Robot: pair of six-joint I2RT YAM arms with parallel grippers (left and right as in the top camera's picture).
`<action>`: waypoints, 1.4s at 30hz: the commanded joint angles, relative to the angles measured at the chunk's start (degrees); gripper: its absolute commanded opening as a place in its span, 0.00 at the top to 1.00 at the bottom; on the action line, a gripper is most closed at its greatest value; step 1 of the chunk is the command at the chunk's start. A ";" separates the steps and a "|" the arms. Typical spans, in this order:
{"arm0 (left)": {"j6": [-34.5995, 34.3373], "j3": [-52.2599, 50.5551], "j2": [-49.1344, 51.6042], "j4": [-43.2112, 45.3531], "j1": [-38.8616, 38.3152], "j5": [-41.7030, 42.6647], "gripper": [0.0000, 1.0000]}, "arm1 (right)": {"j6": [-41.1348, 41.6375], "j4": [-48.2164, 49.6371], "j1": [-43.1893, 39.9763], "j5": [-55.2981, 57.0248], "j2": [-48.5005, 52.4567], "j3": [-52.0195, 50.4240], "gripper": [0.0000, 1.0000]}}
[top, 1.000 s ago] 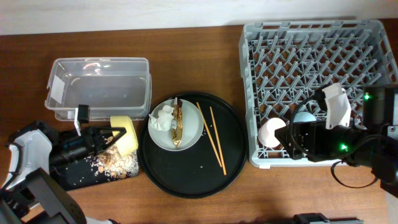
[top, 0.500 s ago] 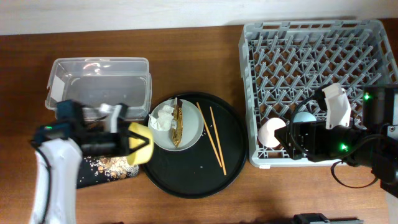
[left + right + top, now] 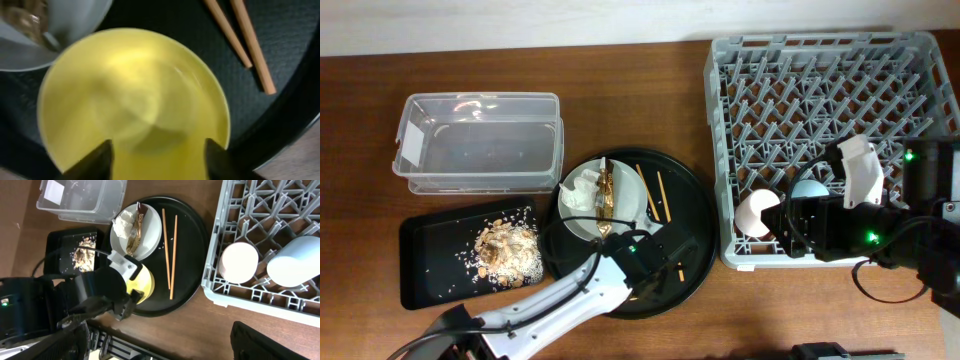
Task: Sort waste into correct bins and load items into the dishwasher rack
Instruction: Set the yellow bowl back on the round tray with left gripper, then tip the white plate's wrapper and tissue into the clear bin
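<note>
**Reader:** Where is the yellow bowl (image 3: 130, 100)?

**Describer:** It is under the left claw (image 3: 157, 145). In the left wrist view a dark finger (image 3: 95, 160) shows on each side of the bowl's near edge, and the claw is letting go of it there. The bowl's open side faces the camera. It is over the round black tray (image 3: 698, 235), just beside the near edge of the pale plate (image 3: 620, 185) and next to the two chopsticks (image 3: 174, 255). (The picture is blurred, so I cannot tell whether the bowl touches the tray.)

**Reader:** What is on the plate?

**Describer:** A crumpled white napkin (image 3: 580, 190), with a shiny gold-brown wrapper (image 3: 605, 195) lying right beside it.

**Reader:** And the bins?

**Describer:** At the left of the tabletop (image 3: 620, 100) stands a clear box (image 3: 555, 140). The flat black tray (image 3: 430, 250) lies in front of it, with brownish food scraps (image 3: 505, 250) heaped at its right end.

**Reader:** What about the right side?

**Describer:** The big grey rack (image 3: 716, 150) fills that side. A pale pink cup (image 3: 239, 261) and a light blue cup (image 3: 294, 260) stand side by side in its near left corner. The right claw (image 3: 792, 222) is just beside them, but I cannot tell how wide it stands.
</note>
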 commanded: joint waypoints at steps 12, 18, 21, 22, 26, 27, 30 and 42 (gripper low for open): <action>9.73 9.18 11.56 5.38 20.20 0.42 0.43 | 0.37 0.90 0.37 -0.52 0.04 0.13 0.09; 9.88 9.18 18.97 7.06 20.31 0.24 0.74 | 0.37 1.36 0.37 -0.52 0.31 0.13 0.09; 9.88 11.15 17.75 5.14 20.31 0.28 1.00 | 0.37 1.33 0.37 -0.52 0.31 0.13 0.09; 9.88 12.61 16.61 3.41 20.31 0.24 1.00 | 0.37 1.33 0.37 -0.52 0.31 0.13 0.09; 9.88 15.96 10.51 -0.63 20.31 0.20 1.00 | 0.37 1.33 0.37 -0.52 0.31 0.13 0.09; 9.86 16.46 8.46 -1.53 20.33 -0.48 1.00 | 0.37 1.33 0.37 -0.52 0.31 0.13 0.09; 9.88 17.29 0.79 -2.19 24.83 -1.33 1.00 | 0.37 1.33 0.37 -0.52 0.31 0.13 0.09; 10.95 17.59 7.19 12.44 47.78 6.36 0.22 | 0.37 0.00 0.37 -0.50 0.31 0.13 0.09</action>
